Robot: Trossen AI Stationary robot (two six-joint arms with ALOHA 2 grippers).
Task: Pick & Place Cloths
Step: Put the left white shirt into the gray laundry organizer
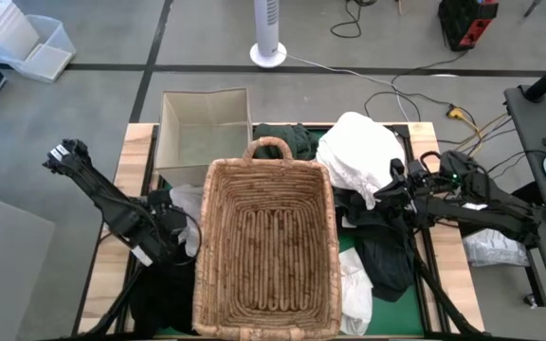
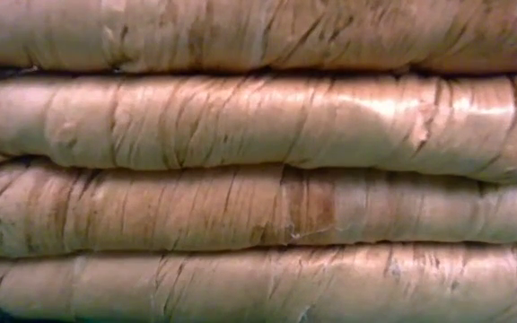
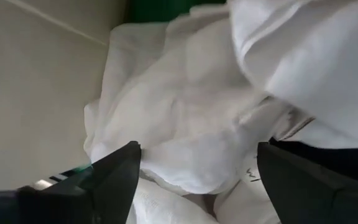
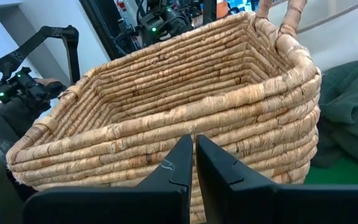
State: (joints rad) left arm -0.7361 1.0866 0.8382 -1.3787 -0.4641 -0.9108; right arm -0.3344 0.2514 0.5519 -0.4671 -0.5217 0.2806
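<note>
A wicker basket (image 1: 265, 248) sits mid-table, and its wall fills the low view (image 2: 258, 161). Cloths lie around it: a white one (image 1: 186, 203) on its left, a big white heap (image 1: 358, 156) and a black one (image 1: 387, 258) on its right, a dark green one (image 1: 290, 140) behind it, and another white one (image 1: 354, 294) near the front. My left gripper (image 3: 197, 168) is open, with its fingers on either side of the left white cloth (image 3: 185, 118). My right gripper (image 4: 194, 155) is shut and empty. It hovers right of the basket (image 4: 166, 106), beside the white heap. My left gripper has its open fingers (image 3: 120, 177) on either side of a bulge of the white cloth (image 3: 191, 155), which lies heaped beside the basket. I cannot tell whether the fingers touch it.
An open cardboard box (image 1: 203, 128) stands at the far left of the table. A green mat (image 1: 396, 308) shows under the cloths. A clear plastic bag (image 1: 494, 248) lies off the table's right edge. A dark cloth (image 1: 164, 298) lies near the front left.
</note>
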